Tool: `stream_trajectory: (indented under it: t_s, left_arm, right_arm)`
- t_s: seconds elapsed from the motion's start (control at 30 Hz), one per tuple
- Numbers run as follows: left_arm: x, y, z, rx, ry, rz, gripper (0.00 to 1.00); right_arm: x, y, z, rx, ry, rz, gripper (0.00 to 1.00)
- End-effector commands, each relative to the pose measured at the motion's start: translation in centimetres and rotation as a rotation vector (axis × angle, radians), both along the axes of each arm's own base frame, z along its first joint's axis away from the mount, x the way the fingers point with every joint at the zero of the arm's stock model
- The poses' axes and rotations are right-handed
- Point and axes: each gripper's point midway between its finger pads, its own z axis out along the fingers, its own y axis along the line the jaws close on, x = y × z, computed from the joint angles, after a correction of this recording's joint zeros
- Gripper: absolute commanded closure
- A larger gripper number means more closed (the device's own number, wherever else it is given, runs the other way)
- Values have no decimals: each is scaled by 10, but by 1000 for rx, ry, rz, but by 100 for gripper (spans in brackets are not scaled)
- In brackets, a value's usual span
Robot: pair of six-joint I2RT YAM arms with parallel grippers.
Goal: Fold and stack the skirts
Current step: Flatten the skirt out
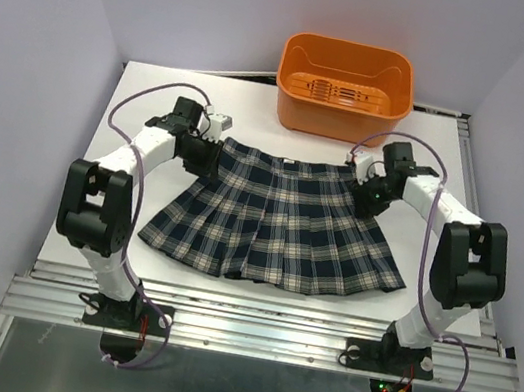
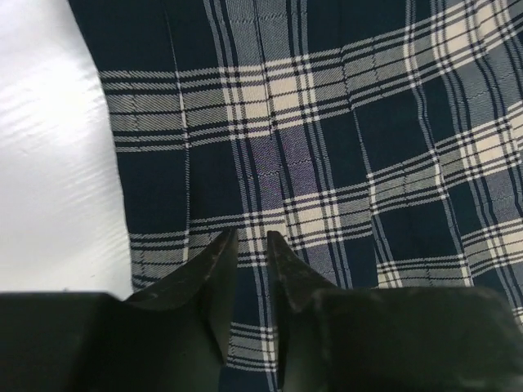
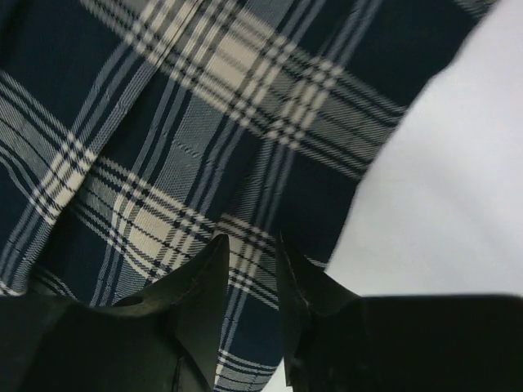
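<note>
Wrist views, both jaws slightly parted, empty, over skirt point(image 2: 343, 163)

1. The skirt point(image 1: 278, 221) lies spread flat on the counter point(image 1: 136, 103), about at its middle. The waistband is toward the far edge and the hem toward the near edge.
2. The basket point(image 1: 344, 89) stands on the counter behind the skirt, at the far edge, a little right of centre and apart from the waistband.
3. The left hand point(image 1: 206, 154) is over the skirt's far left corner, beside the waistband's left end. In its wrist view, bare counter lies left of the cloth's edge.
4. The right hand point(image 1: 369, 193) is over the skirt's far right corner, in front of the basket. In its wrist view, bare counter lies right of the cloth's edge.
5. The left arm point(image 1: 103, 204) flanks the skirt on the left, and the right arm point(image 1: 464, 262) flanks it on the right.
</note>
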Motion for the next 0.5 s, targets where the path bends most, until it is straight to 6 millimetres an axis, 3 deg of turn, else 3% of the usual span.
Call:
stream_trajectory:
  t_s: [0.0,0.07,0.2,0.27,0.3,0.33,0.4,0.43,0.47]
  left_arm:
    - [-7,-2,-16,-47,110,0,73]
    - [-3,0,-25,-43,147,-2,77]
    - [13,7,-63,-3,242,12,81]
    - [36,7,-63,11,225,11,84]
    - [40,7,-78,24,254,4,85]
    - [62,5,-70,26,208,3,85]
    - [73,2,-85,70,219,-16,87]
    - [81,-2,-83,76,204,-20,87]
    - [92,-14,-80,81,176,-44,87]
  right_arm:
    - [-35,-10,-26,-177,62,144,67]
    - [-46,-11,-35,-219,90,179,67]
    - [-89,3,-51,-272,187,269,69]
    - [-114,25,-56,-255,245,329,69]
    - [-129,30,-56,-253,295,350,69]
    - [-145,47,-57,-227,327,401,69]
    - [-167,60,-59,-200,403,418,69]
    - [-174,69,-57,-175,427,430,69]
    - [-183,90,-51,-106,457,457,69]
